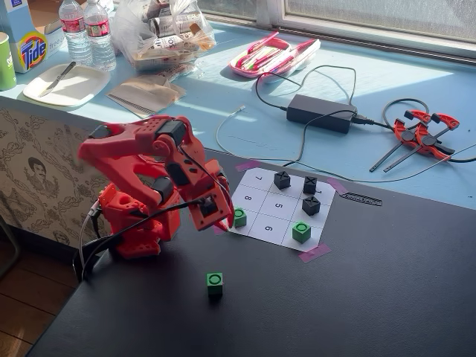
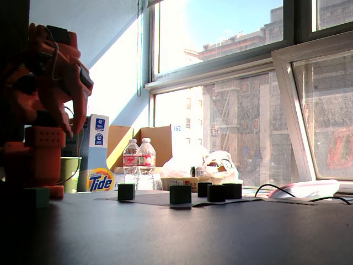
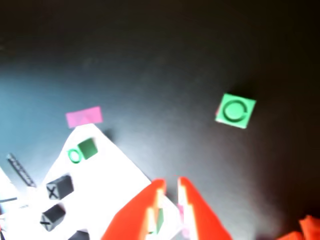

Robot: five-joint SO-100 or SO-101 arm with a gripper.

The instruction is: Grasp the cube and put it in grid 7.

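A loose green cube marked with a circle point(image 1: 215, 283) lies on the black table in front of the paper grid point(image 1: 279, 207); it also shows in the wrist view point(image 3: 235, 111). My red gripper point(image 1: 222, 223) points down at the grid's near-left corner, beside a green cube point(image 1: 239, 217) in that corner cell. In the wrist view the gripper point(image 3: 170, 182) has its jaws drawn to a narrow slit and holds nothing; a green sliver shows through the slit. The cell marked 7 point(image 1: 259, 178) is at the grid's far-left corner and holds no cube.
Three black cubes point(image 1: 282, 179) point(image 1: 310, 184) point(image 1: 311, 205) and another green cube point(image 1: 301, 231) sit on the grid. Pink tape point(image 1: 314, 253) holds its corners. A power brick with cables point(image 1: 320, 113), clamps point(image 1: 424, 132) and bottles point(image 1: 88, 33) lie on the blue surface behind.
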